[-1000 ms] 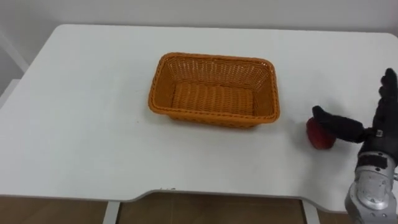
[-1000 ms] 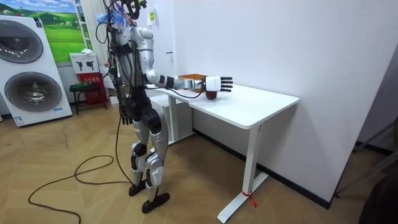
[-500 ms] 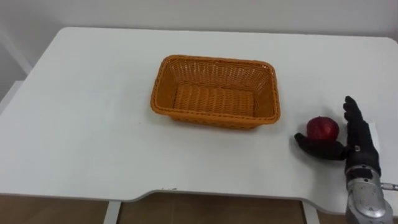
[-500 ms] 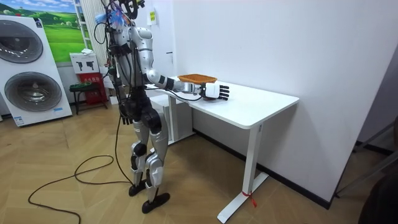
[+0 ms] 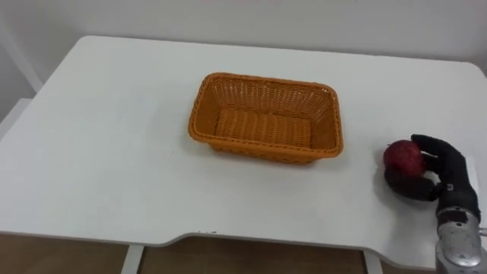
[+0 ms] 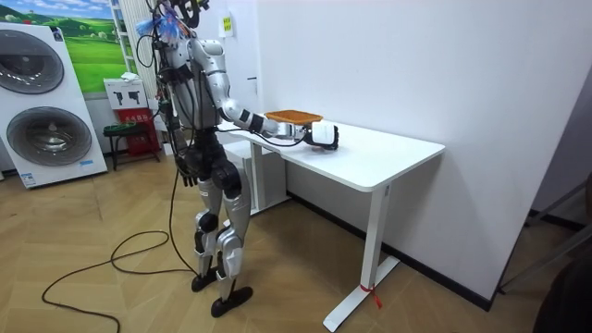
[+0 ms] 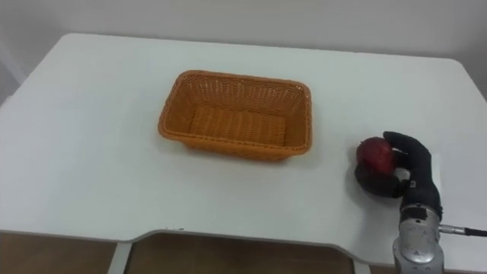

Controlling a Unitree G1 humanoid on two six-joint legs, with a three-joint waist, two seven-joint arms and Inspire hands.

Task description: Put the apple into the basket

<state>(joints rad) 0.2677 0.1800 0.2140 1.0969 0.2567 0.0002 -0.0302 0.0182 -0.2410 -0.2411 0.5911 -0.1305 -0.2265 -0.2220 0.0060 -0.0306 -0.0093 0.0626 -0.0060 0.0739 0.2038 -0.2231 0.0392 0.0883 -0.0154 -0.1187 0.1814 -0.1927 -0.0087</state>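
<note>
- Closing right hand, fingers curling round red apple, at 3 o'clock from wicker basket.
- Probably handling as firm, light, smooth and bruisable; gripping gently across widest part.

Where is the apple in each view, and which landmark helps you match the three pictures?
Left eye view: apple at right, gripped by the right robot hand.
Right eye view: apple at right, same grip.
Room view: inside that robot hand; too small to tell apart.
Shared landmark: the orange basket.
</note>
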